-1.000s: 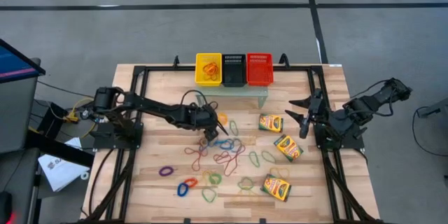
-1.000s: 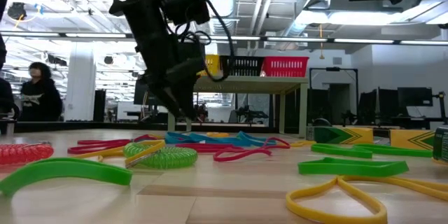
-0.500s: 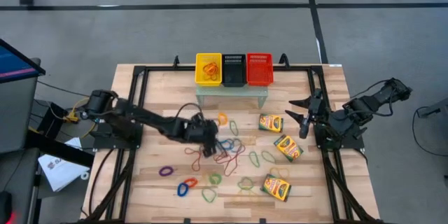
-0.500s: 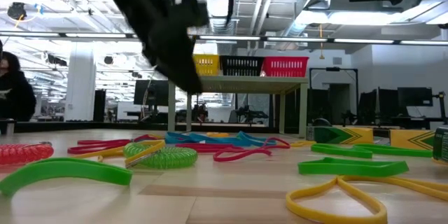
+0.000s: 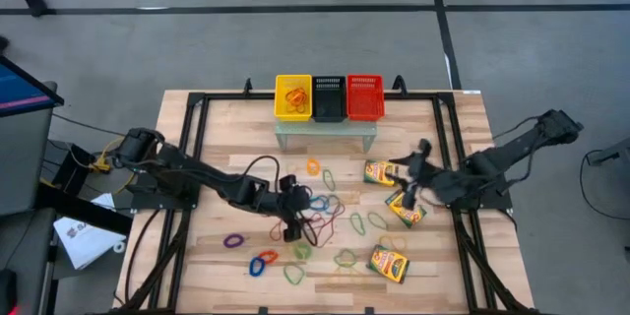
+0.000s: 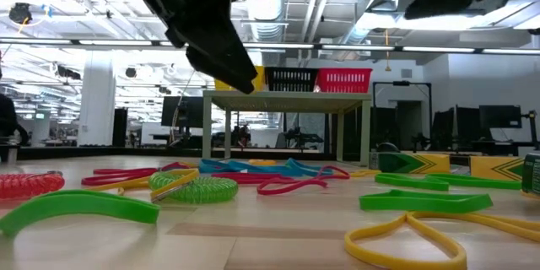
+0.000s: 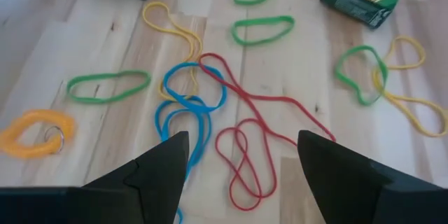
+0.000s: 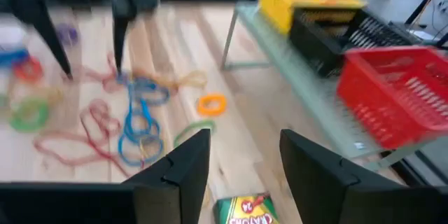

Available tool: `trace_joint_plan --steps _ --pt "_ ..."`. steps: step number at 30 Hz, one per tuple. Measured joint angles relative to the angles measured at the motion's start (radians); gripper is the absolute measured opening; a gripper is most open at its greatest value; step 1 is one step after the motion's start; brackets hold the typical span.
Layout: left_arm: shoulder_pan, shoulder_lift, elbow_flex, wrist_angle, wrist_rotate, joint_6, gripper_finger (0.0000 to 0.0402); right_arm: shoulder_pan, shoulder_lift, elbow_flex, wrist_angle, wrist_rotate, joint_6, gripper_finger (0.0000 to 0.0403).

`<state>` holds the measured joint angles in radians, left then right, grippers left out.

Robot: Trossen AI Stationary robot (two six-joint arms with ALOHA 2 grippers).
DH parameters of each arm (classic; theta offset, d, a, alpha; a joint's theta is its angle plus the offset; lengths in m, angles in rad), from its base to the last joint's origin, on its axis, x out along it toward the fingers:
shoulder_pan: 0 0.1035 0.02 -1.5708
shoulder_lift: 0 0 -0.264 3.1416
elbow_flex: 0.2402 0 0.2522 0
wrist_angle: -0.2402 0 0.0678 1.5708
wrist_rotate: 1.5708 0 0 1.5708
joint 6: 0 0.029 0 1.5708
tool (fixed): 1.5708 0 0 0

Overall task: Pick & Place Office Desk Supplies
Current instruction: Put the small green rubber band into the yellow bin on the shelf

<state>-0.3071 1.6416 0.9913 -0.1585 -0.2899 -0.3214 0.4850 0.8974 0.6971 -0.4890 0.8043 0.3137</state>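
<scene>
Many rubber-band loops point(image 5: 317, 219) in red, blue, green, orange and yellow lie flat on the wooden table. Three yellow-and-green crayon boxes point(image 5: 381, 172), point(image 5: 406, 207), point(image 5: 389, 264) lie at the right of them. My left gripper point(image 5: 292, 226) hangs open above the bands; in its wrist view a blue loop point(image 7: 187, 112) and a red loop point(image 7: 245, 143) lie under the gripper point(image 7: 241, 161). My right gripper point(image 5: 409, 175) stands open beside the far two boxes, with nothing between its fingers point(image 8: 245, 161). One box point(image 8: 245, 210) shows just ahead of it.
A yellow basket point(image 5: 293, 96), a black one point(image 5: 328, 96) and a red one point(image 5: 364, 96) stand in a row on a small raised stand point(image 5: 325, 130) at the table's far middle. The yellow basket holds some bands. Black frame rails run along the table's sides.
My left gripper has swung toward the table's near edge and risen off the bands, rolling as it went; it stays open and carries nothing. My right gripper has come down and toward the table's left, up to the crayon boxes. The bands and boxes lie as before.
</scene>
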Motion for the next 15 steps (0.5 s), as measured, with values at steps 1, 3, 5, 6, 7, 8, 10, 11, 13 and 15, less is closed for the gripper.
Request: trace_joint_plan --steps 1,3,5,6,7,8,10,11,13,15 --pt "-0.003 -0.007 0.000 0.002 -0.001 0.000 0.0261 -0.007 0.035 -0.001 0.012 -0.021 -0.005 0.0164" --pt "-0.014 -0.020 0.000 -0.004 -0.011 0.000 0.0261 -0.021 0.101 0.000 0.043 -0.057 -0.006 0.0159" --pt "-0.032 -0.034 0.000 -0.019 -0.022 -0.001 0.0261 -0.029 0.159 -0.001 0.057 -0.094 0.012 0.0158" --pt "-0.044 -0.043 0.000 -0.036 -0.029 -0.005 0.0261 -0.030 0.185 0.002 0.067 -0.110 0.025 0.0158" --pt "-0.056 -0.053 0.000 -0.056 -0.034 -0.014 0.0261 -0.030 0.212 0.012 0.071 -0.126 0.033 0.0160" --pt "-0.070 -0.063 0.000 -0.077 -0.044 -0.025 0.0261 -0.030 0.237 0.023 0.077 -0.138 0.036 0.0163" --pt "-0.099 -0.089 0.000 -0.125 -0.071 -0.052 0.0261 -0.030 0.288 0.047 0.081 -0.150 0.036 0.0172" --pt "-0.114 -0.102 0.000 -0.148 -0.088 -0.065 0.0261 -0.030 0.310 0.062 0.085 -0.152 0.036 0.0177" --pt "-0.148 -0.126 0.000 -0.181 -0.127 -0.095 0.0261 -0.030 0.355 0.095 0.086 -0.154 0.036 0.0190" --pt "-0.187 -0.150 0.000 -0.209 -0.156 -0.117 0.0261 -0.031 0.390 0.129 0.089 -0.154 0.036 0.0204"
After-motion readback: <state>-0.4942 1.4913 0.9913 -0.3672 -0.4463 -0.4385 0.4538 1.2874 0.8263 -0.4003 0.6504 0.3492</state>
